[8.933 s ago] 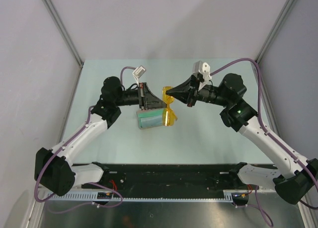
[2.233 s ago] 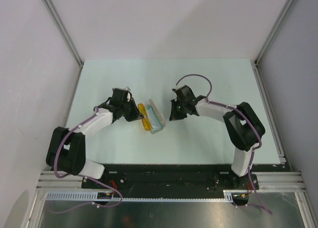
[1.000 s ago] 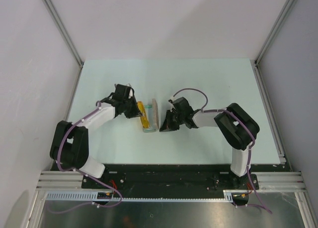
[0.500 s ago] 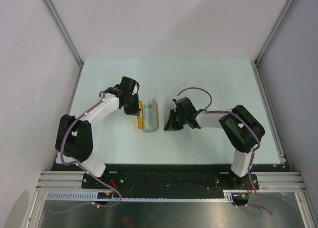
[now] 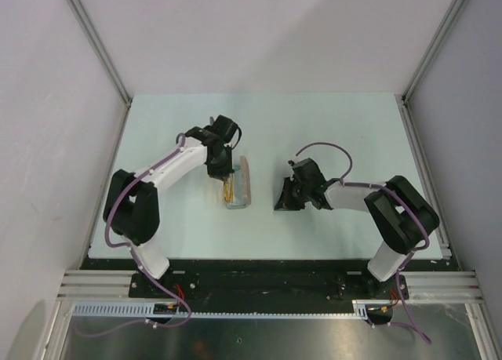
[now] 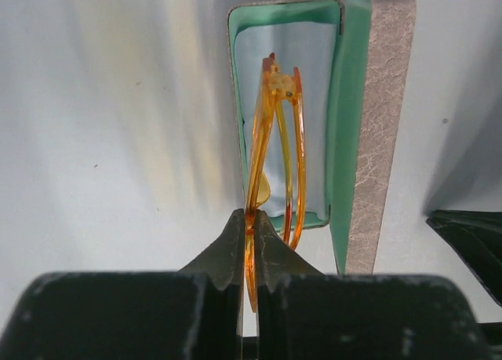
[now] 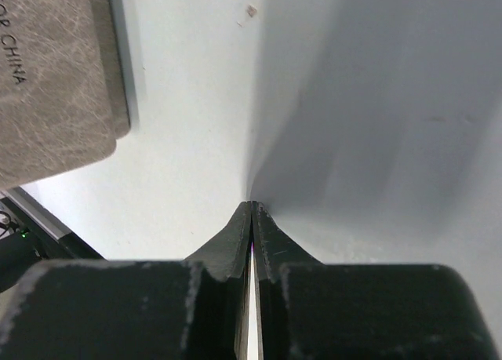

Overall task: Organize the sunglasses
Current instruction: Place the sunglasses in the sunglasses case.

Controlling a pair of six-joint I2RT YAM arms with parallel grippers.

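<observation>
The sunglasses [image 6: 271, 132], folded, with translucent yellow-orange lenses and thin temples, are held on edge over the open grey-beige case [image 6: 376, 125] with its green lining. A pale blue cloth [image 6: 314, 70] lies under them in the case. My left gripper [image 6: 251, 219] is shut on the far end of the sunglasses frame. In the top view the sunglasses [image 5: 226, 189] are over the left side of the case [image 5: 244, 182], with the left gripper [image 5: 223, 172] at their far end. My right gripper [image 5: 281, 202] is shut and empty, low over the table to the right of the case [image 7: 55, 70].
The pale green table [image 5: 314, 125] is walled by white panels with metal posts at the back corners. The arm bases and a black rail [image 5: 267, 278] run along the near edge.
The left gripper has swung round to the far end of the case, turning the sunglasses on edge over it. The right gripper has drawn back to the right, away from the case.
</observation>
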